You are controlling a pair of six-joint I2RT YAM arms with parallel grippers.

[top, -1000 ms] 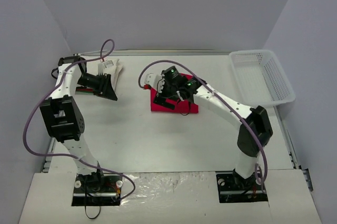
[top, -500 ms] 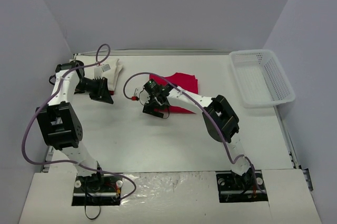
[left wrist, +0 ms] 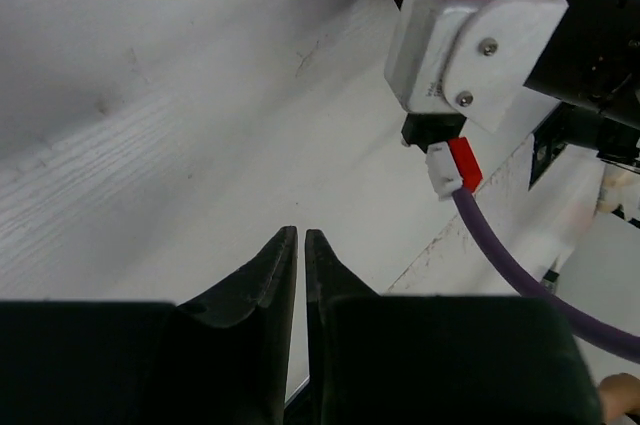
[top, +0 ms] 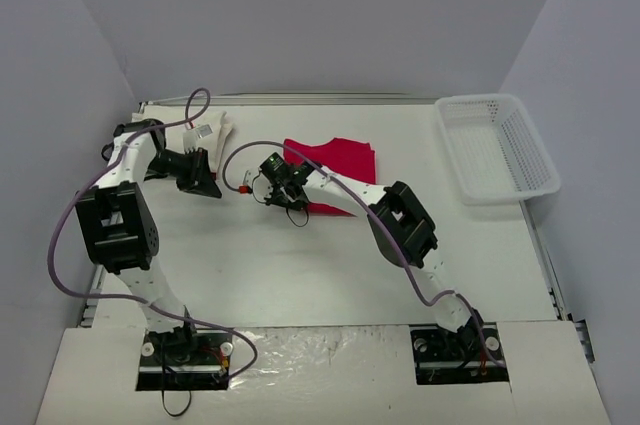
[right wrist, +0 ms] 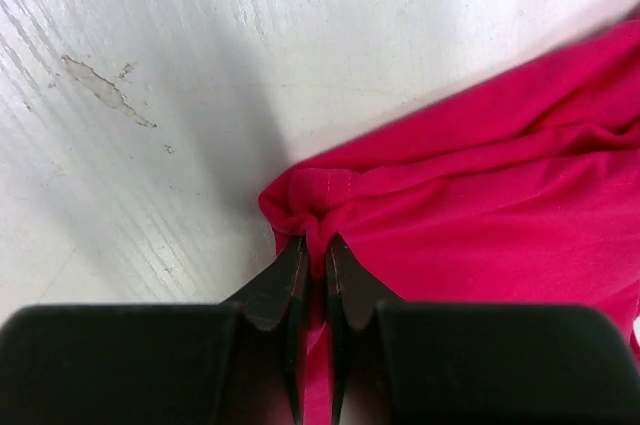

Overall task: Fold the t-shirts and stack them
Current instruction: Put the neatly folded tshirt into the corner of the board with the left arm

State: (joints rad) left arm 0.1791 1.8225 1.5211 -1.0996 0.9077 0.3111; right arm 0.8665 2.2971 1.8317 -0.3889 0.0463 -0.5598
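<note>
Here the right gripper point(right wrist: 315, 245), black and tapered, pinches a puckered corner of the soft red t-shirt point(right wrist: 480, 175), which lies in smooth flat folds on the grainy white table point(right wrist: 150, 65). The left gripper point(left wrist: 300, 238) is pressed together on nothing, near the folded white t-shirt point(top: 216, 129).

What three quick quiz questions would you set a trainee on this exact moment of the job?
1. True or false: the right gripper is shut on an edge of the red t-shirt.
2. The left gripper holds: A) the white t-shirt, B) nothing, C) a purple cable.
3. Fill in: by the robot's own sides, the basket stands at the far ___ corner of the table.
Key: 1 true; 2 B; 3 right.
</note>
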